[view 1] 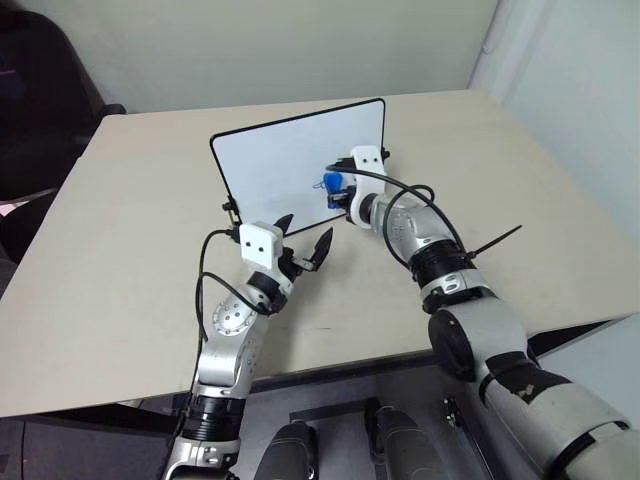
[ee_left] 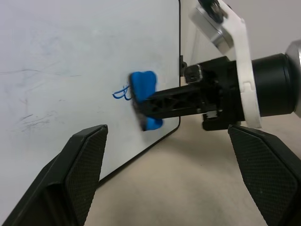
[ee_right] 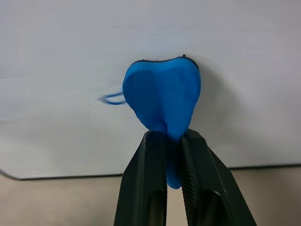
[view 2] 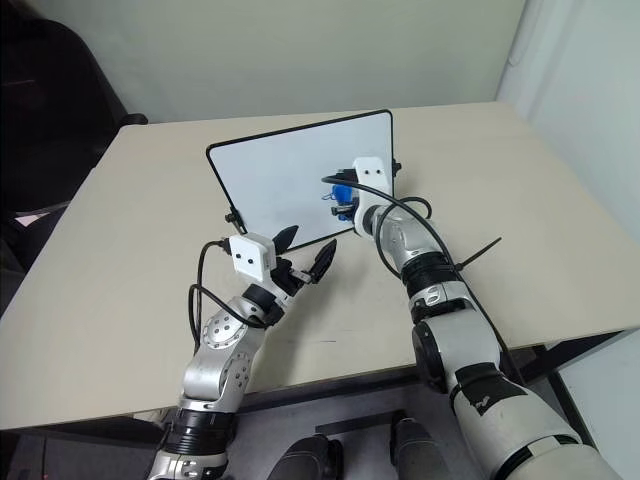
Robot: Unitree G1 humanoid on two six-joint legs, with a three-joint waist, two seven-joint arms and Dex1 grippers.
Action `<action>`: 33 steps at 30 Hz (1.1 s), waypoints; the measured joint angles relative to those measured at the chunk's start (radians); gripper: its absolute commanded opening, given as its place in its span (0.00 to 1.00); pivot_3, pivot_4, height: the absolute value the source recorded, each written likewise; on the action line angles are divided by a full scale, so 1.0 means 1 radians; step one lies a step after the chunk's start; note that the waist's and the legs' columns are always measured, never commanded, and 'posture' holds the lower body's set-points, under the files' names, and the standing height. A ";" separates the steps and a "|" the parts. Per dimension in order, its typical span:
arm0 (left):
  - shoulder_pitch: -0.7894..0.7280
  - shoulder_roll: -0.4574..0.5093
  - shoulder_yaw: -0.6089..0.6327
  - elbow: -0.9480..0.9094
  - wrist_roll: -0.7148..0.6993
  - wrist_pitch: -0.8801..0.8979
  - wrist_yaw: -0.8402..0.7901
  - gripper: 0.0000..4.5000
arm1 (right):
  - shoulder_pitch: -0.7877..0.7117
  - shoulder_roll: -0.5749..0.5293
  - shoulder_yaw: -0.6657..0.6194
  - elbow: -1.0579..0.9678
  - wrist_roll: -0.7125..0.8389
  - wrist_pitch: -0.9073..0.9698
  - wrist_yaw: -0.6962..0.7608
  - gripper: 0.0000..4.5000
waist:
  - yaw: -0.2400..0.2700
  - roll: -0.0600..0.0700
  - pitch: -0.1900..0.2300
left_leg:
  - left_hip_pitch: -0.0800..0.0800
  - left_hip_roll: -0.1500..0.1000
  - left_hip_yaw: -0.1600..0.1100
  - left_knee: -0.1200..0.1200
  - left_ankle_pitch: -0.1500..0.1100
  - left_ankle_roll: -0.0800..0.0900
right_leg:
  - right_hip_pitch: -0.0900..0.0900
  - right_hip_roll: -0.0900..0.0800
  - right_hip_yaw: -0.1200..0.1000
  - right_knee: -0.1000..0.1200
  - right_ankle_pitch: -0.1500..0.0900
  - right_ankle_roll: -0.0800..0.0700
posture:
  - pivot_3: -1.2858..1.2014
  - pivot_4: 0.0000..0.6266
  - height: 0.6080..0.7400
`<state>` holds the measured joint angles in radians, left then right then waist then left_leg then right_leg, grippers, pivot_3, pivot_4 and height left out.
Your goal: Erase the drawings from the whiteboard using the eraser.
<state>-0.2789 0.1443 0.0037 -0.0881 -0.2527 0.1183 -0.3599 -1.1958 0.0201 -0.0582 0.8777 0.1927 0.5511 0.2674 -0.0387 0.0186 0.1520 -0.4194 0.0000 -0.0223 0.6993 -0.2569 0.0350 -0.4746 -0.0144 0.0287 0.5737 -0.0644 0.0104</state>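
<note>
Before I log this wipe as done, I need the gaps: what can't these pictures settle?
- How much of the drawings remains: the eraser covers part, left wrist view.
- Whether the eraser presses the whiteboard: contact face is hidden behind it, right wrist view.
- Board feet: too small, head views.

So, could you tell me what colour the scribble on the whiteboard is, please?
Blue: the scribble shows best in the left wrist view, beside the eraser.

Surface: plain beige top. Behind it, a pale greenish wall; a white panel at right; a dark chair at left; grey floor below
</note>
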 measured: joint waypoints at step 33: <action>-0.003 -0.005 -0.011 0.000 0.000 0.000 0.000 1.00 | -0.061 -0.049 -0.095 0.149 0.018 -0.034 -0.063 0.05 | 0.015 0.000 0.000 | 0.000 0.001 0.000 0.001 -0.001 -0.002 | 0.000 0.001 0.001 0.000 0.002 -0.004 | 0.52 0.24 1.00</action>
<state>-0.2824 0.1394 -0.0078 -0.0879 -0.2523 0.1182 -0.3603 -1.2572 -0.0287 -0.1533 1.0263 0.2106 0.5173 0.2043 -0.0241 0.0185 0.1520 -0.4194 0.0005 -0.0225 0.7004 -0.2582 0.0334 -0.4745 -0.0136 0.0293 0.5740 -0.0621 0.0068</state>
